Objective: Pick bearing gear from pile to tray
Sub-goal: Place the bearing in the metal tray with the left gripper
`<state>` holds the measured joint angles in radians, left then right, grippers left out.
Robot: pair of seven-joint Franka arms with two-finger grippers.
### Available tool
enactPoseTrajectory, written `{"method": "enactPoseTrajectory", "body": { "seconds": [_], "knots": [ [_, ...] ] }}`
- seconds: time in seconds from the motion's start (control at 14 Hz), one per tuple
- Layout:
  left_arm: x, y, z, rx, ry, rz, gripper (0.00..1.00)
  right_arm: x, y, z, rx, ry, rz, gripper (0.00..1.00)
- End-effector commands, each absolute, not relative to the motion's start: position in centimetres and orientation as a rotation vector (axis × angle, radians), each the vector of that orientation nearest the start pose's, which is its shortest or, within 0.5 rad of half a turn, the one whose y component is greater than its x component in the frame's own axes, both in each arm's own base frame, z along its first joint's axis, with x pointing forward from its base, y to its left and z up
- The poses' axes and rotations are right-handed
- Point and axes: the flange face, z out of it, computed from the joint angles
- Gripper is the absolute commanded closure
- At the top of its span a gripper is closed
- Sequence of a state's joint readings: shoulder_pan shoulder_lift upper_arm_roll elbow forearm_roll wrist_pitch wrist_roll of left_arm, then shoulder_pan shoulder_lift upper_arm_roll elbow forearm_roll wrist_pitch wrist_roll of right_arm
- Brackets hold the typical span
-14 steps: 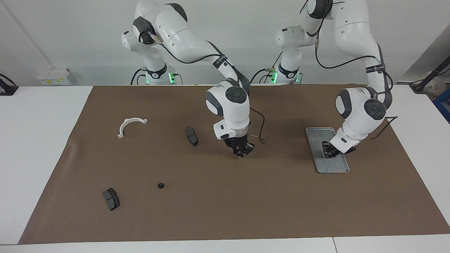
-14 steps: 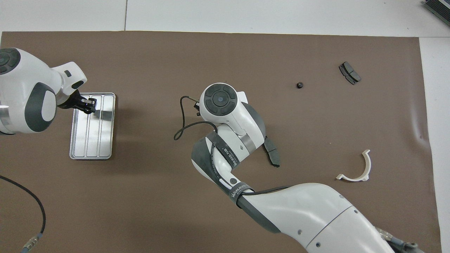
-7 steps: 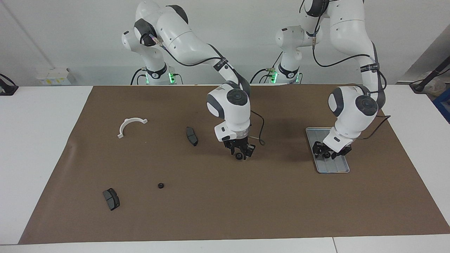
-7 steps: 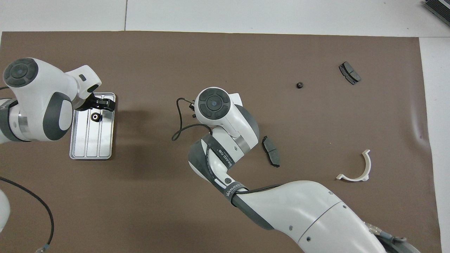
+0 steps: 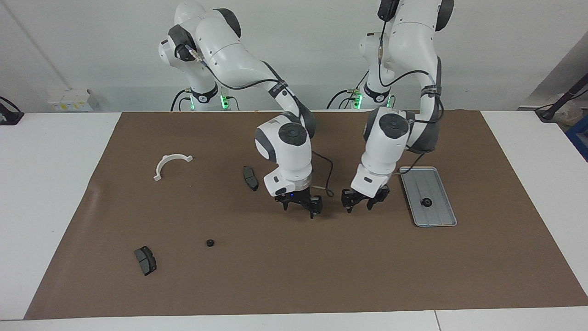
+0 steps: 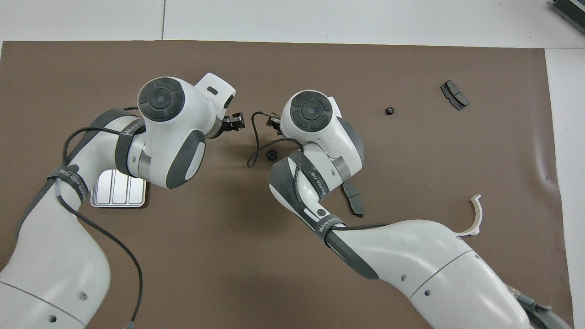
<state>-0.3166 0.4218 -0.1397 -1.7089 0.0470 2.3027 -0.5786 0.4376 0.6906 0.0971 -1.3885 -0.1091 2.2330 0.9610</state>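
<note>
The silver tray lies toward the left arm's end of the mat, and one black bearing gear sits in it. My left gripper is open and empty, low over the mat's middle beside the tray. My right gripper is open close beside it. A second gear lies on the mat at its fingertips. In the overhead view the left arm covers most of the tray. The pile's third gear lies farther from the robots, toward the right arm's end.
Two dark curved pads and the white half-ring bracket lie on the brown mat toward the right arm's end. A black cable loop hangs off the right wrist.
The left gripper left a gear in the tray and swung toward the mat's middle. The right gripper shifted slightly toward its own end, opened, and its gear now lies on the mat.
</note>
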Motion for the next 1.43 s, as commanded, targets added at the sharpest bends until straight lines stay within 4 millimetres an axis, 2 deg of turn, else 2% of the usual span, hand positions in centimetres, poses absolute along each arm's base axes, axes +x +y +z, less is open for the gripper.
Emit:
{"method": "enactPoseTrajectory", "body": {
  "seconds": [0.0, 0.21, 0.29, 0.43, 0.5, 0.64, 0.79, 0.86, 0.93, 1.0, 1.15, 1.36],
  "knots": [
    [61.9, -31.3, 37.0, -3.248, -0.201, -0.265, 0.32, 66.4, 32.8, 32.7, -3.046, 0.463, -0.196, 0.0],
    [61.2, -33.1, 35.6, -3.247, -0.18, -0.233, 0.35, 68.1, 28.5, 32.7, -3.086, 0.329, -0.187, 0.0],
    [60.7, -33.9, 35.0, -3.244, -0.157, -0.22, 0.35, 68.9, 26.2, 32.7, -3.098, 0.271, -0.187, 0.0],
    [59.9, -36.6, 32.5, -3.237, -0.117, -0.177, 0.37, 70.3, 22.4, 32.6, -3.113, 0.149, -0.184, 0.0],
    [59.5, -37.2, 32.2, -3.235, -0.119, -0.173, 0.38, 70.9, 20.2, 32.5, -3.119, 0.107, -0.175, 0.0],
    [58.9, -38.0, 32.0, -3.231, -0.106, -0.157, 0.39, 71.6, 17.5, 32.4, -3.127, 0.03, -0.171, 0.0],
    [57.9, -39.0, 31.4, -3.22, -0.097, -0.14, 0.41, 71.8, 15.8, 32.0, -3.132, 0.01, -0.152, 0.01],
    [57.7, -38.9, 30.9, -3.213, -0.1, -0.127, 0.42, 72.1, 14.3, 31.9, -3.132, 0.012, -0.136, 0.15],
    [57.4, -38.9, 30.5, -3.207, -0.096, -0.116, 0.43, 72.1, 13.6, 31.8, -3.123, 0.012, -0.108, 0.21],
    [57.3, -38.8, 30.4, -3.202, -0.096, -0.104, 0.44, 72.3, 12.4, 31.8, -3.107, 0.004, -0.104, 0.22],
    [56.7, -39.1, 30.0, -3.186, -0.082, -0.067, 0.47, 72.4, 11.5, 31.1, -3.092, -0.026, -0.091, 0.22],
    [56.4, -38.9, 29.6, -3.178, -0.079, -0.049, 0.5, 71.6, 12.0, 29.3, -3.095, -0.049, -0.087, 0.22]
  ]
}}
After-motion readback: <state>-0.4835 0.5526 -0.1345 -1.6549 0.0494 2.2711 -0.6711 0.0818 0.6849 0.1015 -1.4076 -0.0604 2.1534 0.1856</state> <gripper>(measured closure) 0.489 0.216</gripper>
